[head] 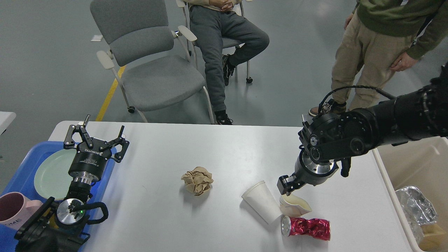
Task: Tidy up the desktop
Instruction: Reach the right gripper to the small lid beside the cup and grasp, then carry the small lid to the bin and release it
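Note:
The white desktop [217,150] carries a crumpled brown paper ball [197,180] near its middle. To the right lie a white paper cup [262,205] on its side, a crushed cream cup [294,205] and a crushed red can [308,227]. My right gripper [286,185] points down just above the crushed cream cup's left rim; it is dark and seen end-on, so its fingers cannot be told apart. At the table's left edge my left gripper [98,132] stands open above the blue tray [21,171], holding nothing.
The blue tray holds a pale green plate [52,173] and a pink mug [14,208]. A beige bin [416,164] at the right edge contains foil [414,204] and a brown item. A grey chair [150,59] and two people are beyond the table.

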